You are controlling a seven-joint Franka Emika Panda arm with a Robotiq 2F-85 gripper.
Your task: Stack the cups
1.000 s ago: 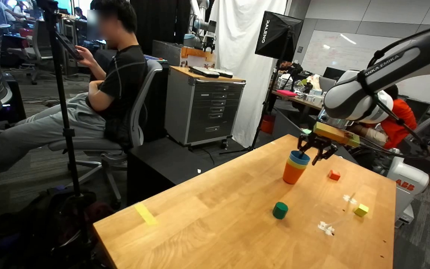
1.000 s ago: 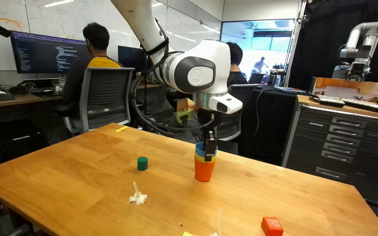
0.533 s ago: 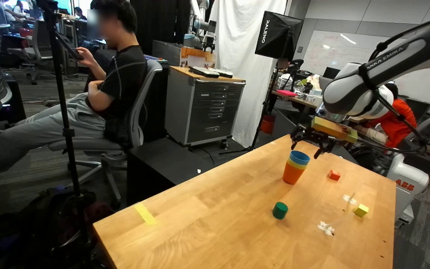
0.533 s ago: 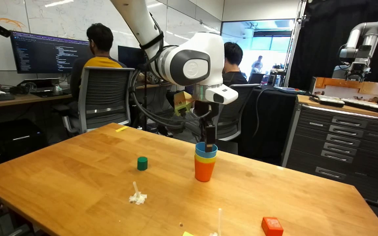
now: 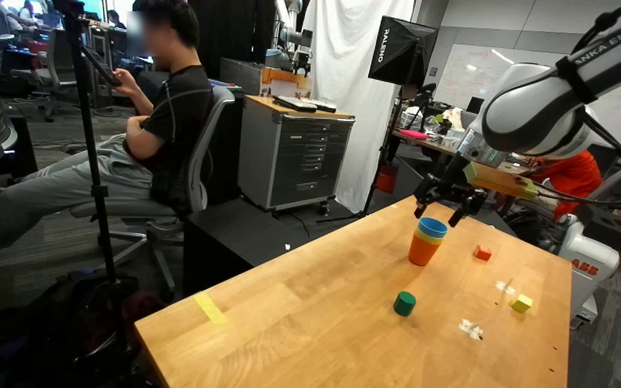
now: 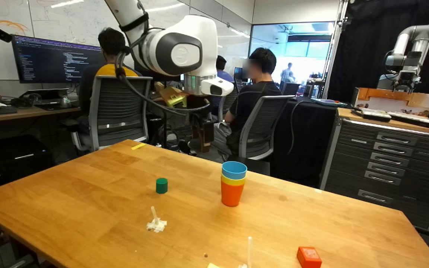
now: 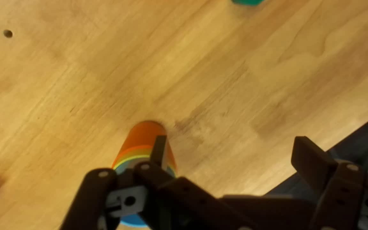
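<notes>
- Cups (image 5: 425, 248) are counted as three in both exterior views, and all are nested in one upright stack, set toward the far long edge of the table (image 5: 299, 302); stacking is therefore judged to be complete.
- Little seems left to be done: no cup is seen lying apart, so only a clean withdrawal would be called for. Whether each cup is fully seated cannot be told, the inner bases being hidden.
- Lowest, and leftmost in an exterior view, the orange-red cup (image 5: 422, 254) is shown almost whole, its smooth, plain sides narrowed toward the base.
- Slightly right and higher, the yellow cup (image 5: 427, 240) is sunk inside it, only a narrow band being exposed.
- Highest and farther right, the blue cup (image 5: 432, 229) is fitted into the yellow one, mouth upward; a somewhat deeper band is shown, so a looser seat may be suspected.
- Above, and reaching to the right, the gripper (image 5: 436, 216) is held clear of the stack; in the wrist view its fingers (image 7: 311, 163) are spread wide apart, with nothing gripped.
- Farthest right, a red block (image 5: 482, 253) and a yellow block (image 5: 522, 303) are not called for by the task.
</notes>
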